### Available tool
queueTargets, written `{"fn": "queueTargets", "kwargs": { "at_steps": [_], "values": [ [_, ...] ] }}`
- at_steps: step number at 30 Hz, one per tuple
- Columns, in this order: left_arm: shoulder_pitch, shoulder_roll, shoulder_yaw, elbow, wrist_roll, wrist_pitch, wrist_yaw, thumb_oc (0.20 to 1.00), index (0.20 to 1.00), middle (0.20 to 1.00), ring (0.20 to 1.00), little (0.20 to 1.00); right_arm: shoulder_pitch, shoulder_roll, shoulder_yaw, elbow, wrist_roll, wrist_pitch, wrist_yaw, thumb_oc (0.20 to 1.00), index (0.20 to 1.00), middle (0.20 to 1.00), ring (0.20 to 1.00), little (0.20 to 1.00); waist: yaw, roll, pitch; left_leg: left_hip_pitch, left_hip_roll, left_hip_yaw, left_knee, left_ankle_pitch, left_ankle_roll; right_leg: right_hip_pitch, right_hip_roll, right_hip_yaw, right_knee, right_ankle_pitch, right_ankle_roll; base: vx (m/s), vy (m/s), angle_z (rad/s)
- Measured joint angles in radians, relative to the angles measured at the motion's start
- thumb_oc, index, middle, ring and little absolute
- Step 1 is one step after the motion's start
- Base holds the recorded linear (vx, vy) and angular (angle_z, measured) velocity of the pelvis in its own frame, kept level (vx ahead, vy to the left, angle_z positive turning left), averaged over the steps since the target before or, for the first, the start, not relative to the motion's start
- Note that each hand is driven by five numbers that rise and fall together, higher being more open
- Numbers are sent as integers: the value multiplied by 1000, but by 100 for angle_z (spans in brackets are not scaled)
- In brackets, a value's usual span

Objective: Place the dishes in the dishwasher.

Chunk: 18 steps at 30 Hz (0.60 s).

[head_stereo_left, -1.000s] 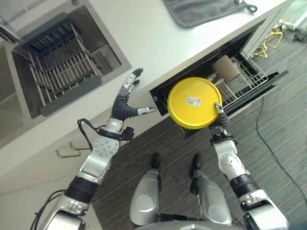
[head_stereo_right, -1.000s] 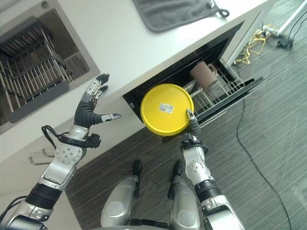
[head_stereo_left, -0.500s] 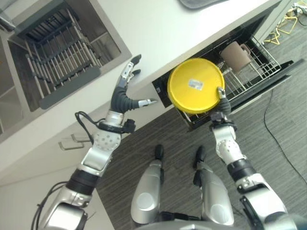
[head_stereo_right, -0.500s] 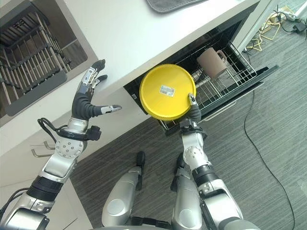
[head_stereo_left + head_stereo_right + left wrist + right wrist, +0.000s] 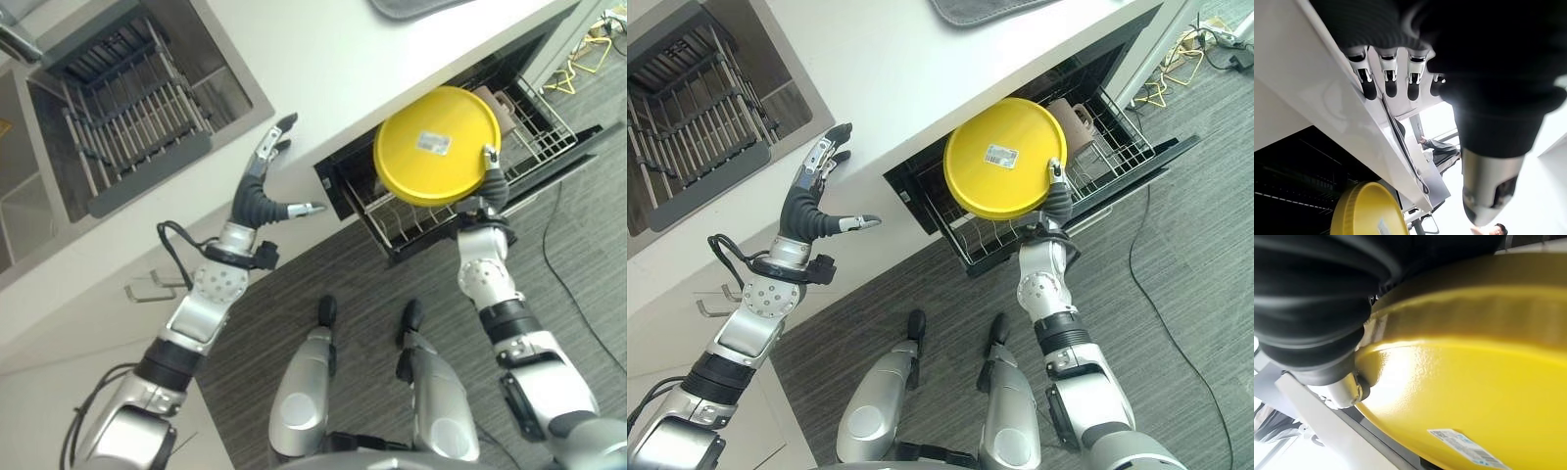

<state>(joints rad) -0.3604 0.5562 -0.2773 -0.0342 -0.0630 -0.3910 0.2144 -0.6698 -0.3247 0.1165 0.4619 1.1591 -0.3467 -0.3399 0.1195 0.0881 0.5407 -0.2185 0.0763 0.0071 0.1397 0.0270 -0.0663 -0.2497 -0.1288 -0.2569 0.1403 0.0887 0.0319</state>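
Since a second ago the yellow plate (image 5: 432, 146) has been carried from the front edge of the pulled-out dishwasher rack (image 5: 509, 137) further in over it, so that it now hangs tilted above the wire tines and hides part of the brown mug (image 5: 1077, 119) standing near the rack's far side. It is not yet seated; by my reading the carry is nearly finished and the lowering into a slot remains. The right hand (image 5: 490, 181) grips the plate at its lower rim, thumb over the edge and fingers curled behind it, the label side facing up. The left hand (image 5: 257, 192) is raised beside the counter's front edge with straight, spread fingers, holding nothing. Along the white countertop (image 5: 323, 69) a sink (image 5: 59, 176) is set toward its left end, with a dark wire drying rack (image 5: 127, 117) inside, and a grey cloth (image 5: 989, 8) lies at the counter's far edge. Grey wood-grain floor (image 5: 1176, 323) runs below, with yellow cables (image 5: 578, 59) beyond the dishwasher.
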Motion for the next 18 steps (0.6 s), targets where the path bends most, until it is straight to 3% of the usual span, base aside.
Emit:
{"fn": "queueTargets", "kwargs": {
  "at_steps": [4, 6, 7, 15, 18],
  "values": [
    [-6, 8, 0, 1, -5, 1, -1, 1000, 1000, 1000, 1000, 1000, -49, -43, -18, 2, -120, 62, -150, 200, 200, 200, 200, 200, 1, 0, 0, -2, 0, -2, 0, 1, -1, 0, 1, -3, 0, 0, -1, 0, 0, 0],
    [-38, 33, -30, 8, -30, 8, -2, 1000, 1000, 1000, 1000, 1000, -138, -90, -10, 112, -282, 159, -236, 200, 200, 200, 200, 200, 12, 0, 0, -5, -1, -7, 3, 1, -2, 1, 1, -4, -1, 1, -1, -29, -15, 5],
    [-42, 34, -38, 8, -37, 7, -3, 1000, 1000, 1000, 1000, 1000, -147, -97, -10, 121, -308, 174, -253, 200, 200, 200, 200, 200, 16, 0, 0, -5, -1, -7, 2, 1, -1, 1, 0, -5, -1, 1, -1, -35, -20, 4],
    [-84, 49, -40, 13, -76, 17, -45, 1000, 1000, 1000, 1000, 1000, -272, -159, 72, 346, -614, 365, -288, 200, 200, 200, 200, 200, 43, -6, 0, -13, -4, -33, 3, 1, -1, 16, 1, -32, -18, 3, 2, -11, -37, 9],
    [-105, 54, -46, 13, -76, 16, -53, 1000, 1000, 1000, 1000, 1000, -276, -158, 79, 358, -634, 369, -287, 200, 200, 200, 200, 200, 54, -10, 1, -25, -7, -43, 7, 1, -1, 16, 1, -41, -25, 4, 3, -6, -27, 11]
  ]
}}
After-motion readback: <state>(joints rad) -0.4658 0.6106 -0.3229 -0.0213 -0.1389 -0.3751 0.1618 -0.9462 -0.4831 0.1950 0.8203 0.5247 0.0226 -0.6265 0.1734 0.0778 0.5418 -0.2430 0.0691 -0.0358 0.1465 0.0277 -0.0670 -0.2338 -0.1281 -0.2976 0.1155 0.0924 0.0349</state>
